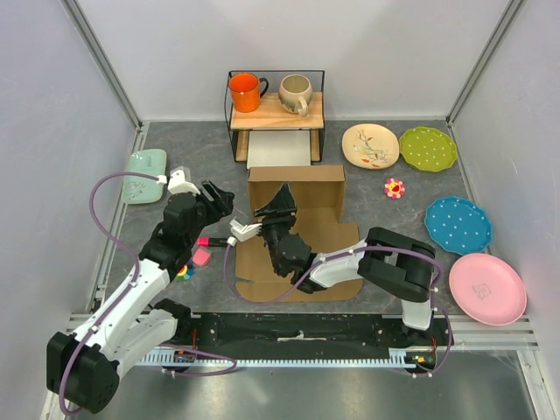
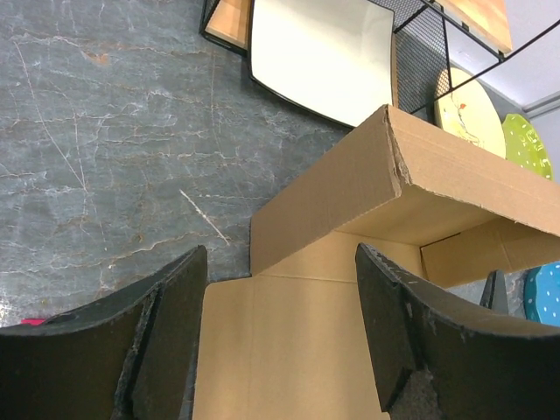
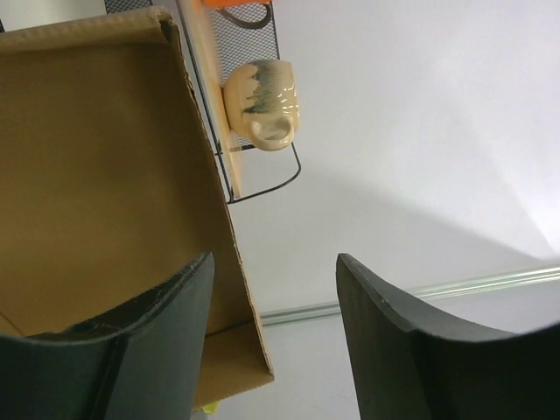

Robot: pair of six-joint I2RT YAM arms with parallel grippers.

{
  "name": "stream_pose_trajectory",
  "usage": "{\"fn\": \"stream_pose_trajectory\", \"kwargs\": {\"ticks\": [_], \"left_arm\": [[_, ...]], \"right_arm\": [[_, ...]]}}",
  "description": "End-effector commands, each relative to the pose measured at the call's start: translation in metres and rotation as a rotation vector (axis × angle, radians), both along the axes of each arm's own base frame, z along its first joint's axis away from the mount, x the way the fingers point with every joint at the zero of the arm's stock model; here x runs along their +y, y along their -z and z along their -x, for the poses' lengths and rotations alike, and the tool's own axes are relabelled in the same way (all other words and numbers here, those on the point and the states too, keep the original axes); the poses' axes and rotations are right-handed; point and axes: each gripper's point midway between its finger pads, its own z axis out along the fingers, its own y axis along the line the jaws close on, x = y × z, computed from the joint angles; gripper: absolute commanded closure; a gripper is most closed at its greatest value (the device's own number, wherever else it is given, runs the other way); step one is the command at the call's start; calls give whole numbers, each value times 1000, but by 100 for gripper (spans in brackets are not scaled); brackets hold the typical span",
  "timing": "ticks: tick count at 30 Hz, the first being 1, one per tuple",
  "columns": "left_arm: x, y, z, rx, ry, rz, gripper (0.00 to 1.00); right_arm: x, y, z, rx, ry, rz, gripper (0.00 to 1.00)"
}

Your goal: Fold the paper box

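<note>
The paper box [image 1: 302, 236] is a brown cardboard sheet lying flat mid-table, with its far panel [image 1: 296, 175] folded upright. My right gripper [image 1: 278, 203] is over the sheet just in front of that raised panel. In the right wrist view it [image 3: 273, 289] is open, and the panel's edge [image 3: 223, 219] stands between the fingers, close to the left one. My left gripper [image 1: 219, 199] hovers at the box's left side. In the left wrist view it [image 2: 280, 332] is open above a flat flap, with the raised corner [image 2: 385, 166] ahead of it.
A wire rack [image 1: 276, 118] behind the box holds an orange mug [image 1: 245, 91] and a beige mug [image 1: 295, 93], with a white tray [image 1: 279, 149] beneath. Cream [image 1: 370, 145], green [image 1: 428, 149], blue [image 1: 458, 224] and pink [image 1: 486, 289] plates line the right. A mint dish [image 1: 145, 175] lies left.
</note>
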Motion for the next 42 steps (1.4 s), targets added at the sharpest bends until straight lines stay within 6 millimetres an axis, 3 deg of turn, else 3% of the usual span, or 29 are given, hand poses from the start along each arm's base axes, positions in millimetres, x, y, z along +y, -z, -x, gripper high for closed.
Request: {"fn": "stream_pose_trajectory", "kwargs": {"ticks": [1,7,9,11,12,14,15,16,17,18,19,20,21,27,28,29,30,32,33,34,36,37,38,39,42], "left_arm": [[-2,-21,-8,-45,1,32,25],[-1,-31,-13,-64,-9,34,24],[0,-35,-15,-69,-16,32,24],[1,-43,-18,-82,-20,35,24],[1,-44,-19,-83,-21,36,24],[2,-51,-21,-93,-19,45,23],[3,-52,-22,-94,-20,51,23],[1,-57,-22,-99,-1,65,23],[-1,-57,-22,-92,10,80,23],[1,-58,-24,-89,12,93,22],[-6,-59,-22,-81,57,117,21],[-5,-61,-24,-84,57,141,19],[-10,-62,-23,-82,92,166,18],[-25,-70,-30,-107,250,327,10],[-29,-70,-28,-100,285,348,9],[-29,-70,-30,-93,293,368,8],[-28,-74,-32,-112,303,375,7],[-32,-71,-35,-95,326,397,1],[-31,-72,-37,-101,330,400,1],[-34,-78,-39,-119,358,405,1],[-35,-75,-44,-118,374,413,1],[-37,-81,-45,-138,394,418,1],[-39,-75,-50,-121,399,422,1],[-40,-73,-52,-114,408,424,1],[-46,-61,-61,-74,438,447,1]], "right_arm": [[-22,-43,26,-104,34,-194,33],[-30,-91,89,-127,-29,-302,30],[-42,-109,104,-96,-12,-414,29],[-57,-126,104,-46,26,-591,28],[-77,-141,101,-16,67,-720,27],[-102,-144,95,107,176,-1064,24],[-129,-155,83,116,279,-1050,24],[-129,-159,76,109,257,-1377,23],[-113,-179,68,145,87,-1529,23],[-148,-158,52,264,145,-1359,20],[-160,-167,35,312,99,-1546,17],[-148,-163,27,452,-8,-1683,17],[-180,-165,10,428,5,-1743,15],[-215,-102,-47,754,-9,-2042,9],[-216,-78,-50,799,22,-2069,8],[-215,-71,-55,823,11,-2085,7],[-201,-75,-61,881,-95,-2103,7],[-203,-46,-68,944,-104,-2180,5],[-200,-54,-79,942,-236,-2199,4],[-196,-35,-72,1030,-252,-2308,3],[-202,-40,-81,1005,-401,-2340,2],[-198,-37,-81,1048,-422,-2335,2],[-195,-36,-84,1060,-428,-2308,2],[-193,-22,-90,1085,-363,-2310,2],[-192,-20,-98,1060,-337,-2266,2]]}}
